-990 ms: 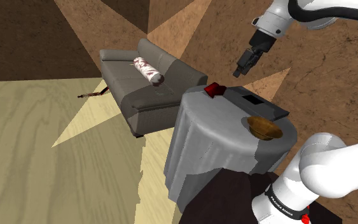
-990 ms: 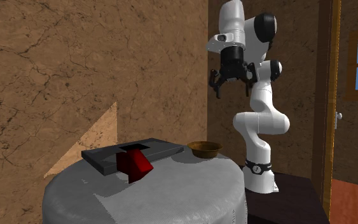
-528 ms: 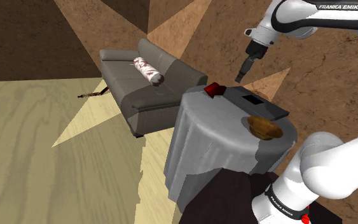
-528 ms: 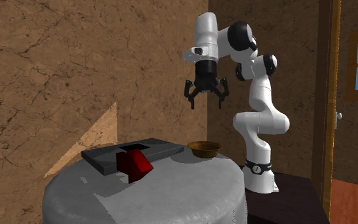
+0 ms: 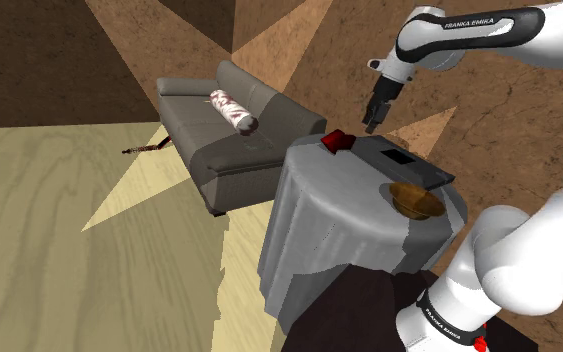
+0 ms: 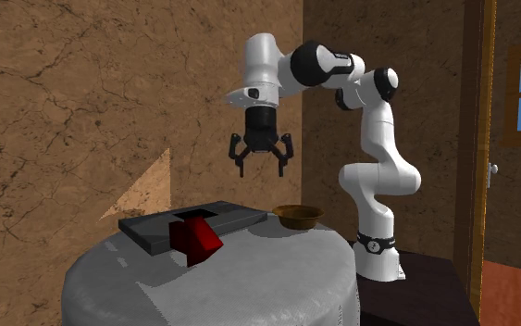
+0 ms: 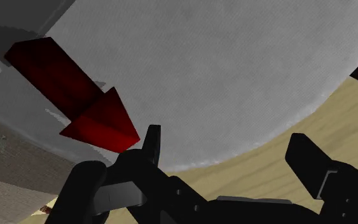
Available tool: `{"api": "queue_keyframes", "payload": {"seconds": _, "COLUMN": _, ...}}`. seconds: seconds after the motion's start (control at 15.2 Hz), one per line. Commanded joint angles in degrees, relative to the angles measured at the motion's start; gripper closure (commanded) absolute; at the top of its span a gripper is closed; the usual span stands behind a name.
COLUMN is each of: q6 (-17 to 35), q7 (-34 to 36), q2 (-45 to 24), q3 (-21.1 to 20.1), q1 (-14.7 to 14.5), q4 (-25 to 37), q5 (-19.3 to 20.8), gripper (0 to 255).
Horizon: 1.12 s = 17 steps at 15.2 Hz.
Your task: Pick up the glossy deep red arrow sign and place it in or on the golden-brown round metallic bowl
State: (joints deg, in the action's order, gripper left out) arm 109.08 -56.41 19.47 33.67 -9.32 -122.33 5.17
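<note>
While the arm is reaching out over the round, grey-draped counter point(image 5: 321, 215) point(image 6: 249, 278) point(image 7: 234, 57), the end effector point(image 5: 372, 122) point(image 6: 261, 171) point(image 7: 231, 153) is hanging in the air well above it, pointing down, with its fingers point(image 7: 151, 137) standing wide apart and nothing between them. In the second exterior view it is hovering over a dark flat slab point(image 5: 401, 160) point(image 6: 226, 218) on the counter's top.

The arrow point(image 5: 338, 141) point(image 6: 196, 239) point(image 7: 75, 89), deep red and glossy, is lying on the counter at the slab's edge, its shaft running up against the slab and its head pointing out across the grey cloth. In the wrist view its tip is showing just beyond one finger.

The bowl point(image 5: 415, 200) point(image 6: 299, 217), golden-brown, is sitting upright on the counter past the slab's other side, well apart from the arrow and nearer the arm's base. Nothing is lying in it.

Beyond the counter in the shoulder view, a grey sofa point(image 5: 219, 150) is standing on the wooden floor with a patterned bolster point(image 5: 232, 110) on its seat.
</note>
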Motion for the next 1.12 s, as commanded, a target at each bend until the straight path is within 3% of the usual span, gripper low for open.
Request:
{"api": "queue_keyframes", "payload": {"seconds": 0.0, "q6": 1.0, "q7": -7.4, "q2": -5.5, "q3": 3.2, "q1": -1.5, "q4": 3.4, "q5": -1.9, "gripper": 0}}
{"api": "queue_keyframes", "payload": {"seconds": 0.2, "q6": 1.7, "q7": -18.2, "q2": -14.1, "q3": 7.0, "q1": -2.8, "q4": 8.9, "q5": -6.2, "gripper": 0}}
{"api": "queue_keyframes", "payload": {"seconds": 0.4, "q6": 1.6, "q7": -29.1, "q2": -23.6, "q3": 9.0, "q1": -2.2, "q4": 15.3, "q5": -12.0, "gripper": 0}}
{"api": "queue_keyframes", "payload": {"seconds": 0.73, "q6": -0.5, "q7": -44.3, "q2": -38.6, "q3": 7.2, "q1": 3.4, "q4": 28.0, "q5": -20.2, "gripper": 0}}
{"api": "queue_keyframes", "payload": {"seconds": 1.06, "q6": 2.9, "q7": -44.8, "q2": -39.5, "q3": 6.5, "q1": 3.6, "q4": 25.3, "q5": -20.9, "gripper": 0}}
